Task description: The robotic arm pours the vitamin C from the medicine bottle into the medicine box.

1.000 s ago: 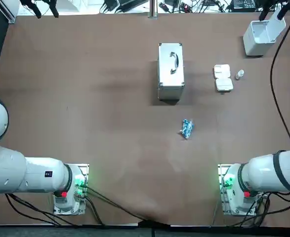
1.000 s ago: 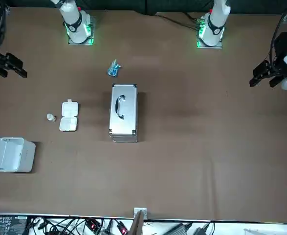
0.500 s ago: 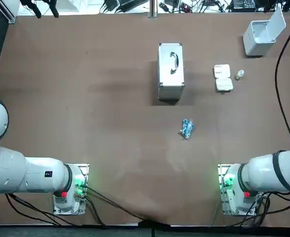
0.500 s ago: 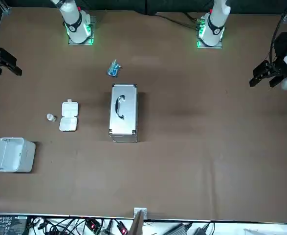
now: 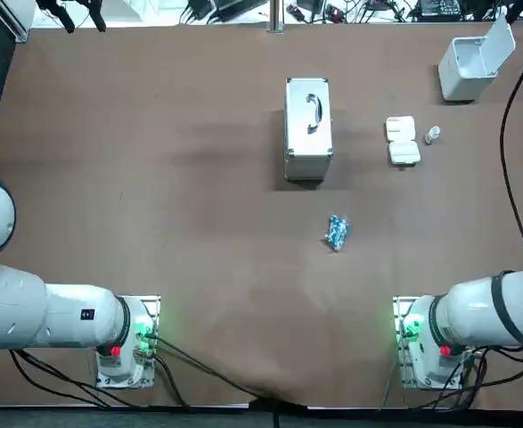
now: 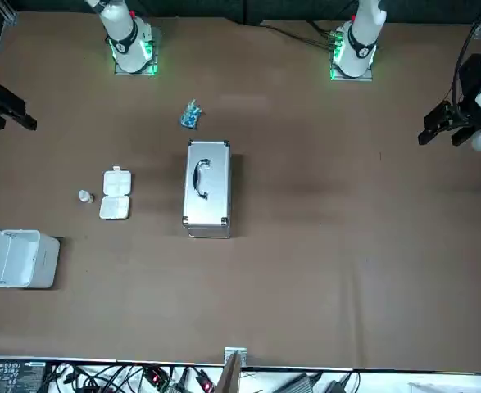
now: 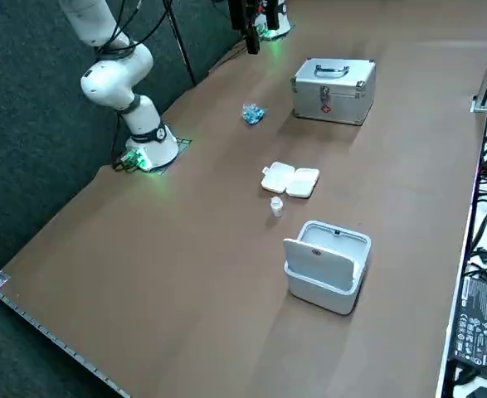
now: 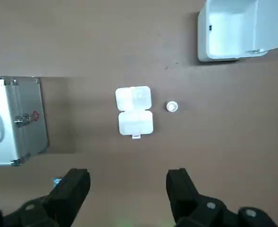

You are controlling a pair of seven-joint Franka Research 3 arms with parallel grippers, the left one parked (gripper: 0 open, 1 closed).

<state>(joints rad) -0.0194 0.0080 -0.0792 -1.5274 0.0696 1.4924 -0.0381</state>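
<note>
The small clear medicine bottle [image 5: 432, 135] [image 8: 172, 107] stands upright on the brown table, right beside the white medicine box [image 5: 403, 141] [image 8: 134, 111], which lies open with both halves flat. Bottle [image 6: 84, 196] [image 7: 277, 206] and box [image 6: 115, 194] [image 7: 290, 180] also show in the front and right side views. My right gripper [image 8: 128, 189] [image 6: 12, 113] hangs open and empty, high over the table's right edge. It is well apart from bottle and box.
A closed aluminium case [image 5: 308, 127] [image 8: 11, 120] lies to the left of the box. A white bin with its lid raised [image 5: 472, 62] [image 7: 326, 265] stands at the far right corner. A blue packet [image 5: 336, 232] lies nearer the arm bases.
My right gripper has drifted from above the white bin out toward the table's right edge; it still shows at the edge of the top view. Bottle, box and case have not moved.
</note>
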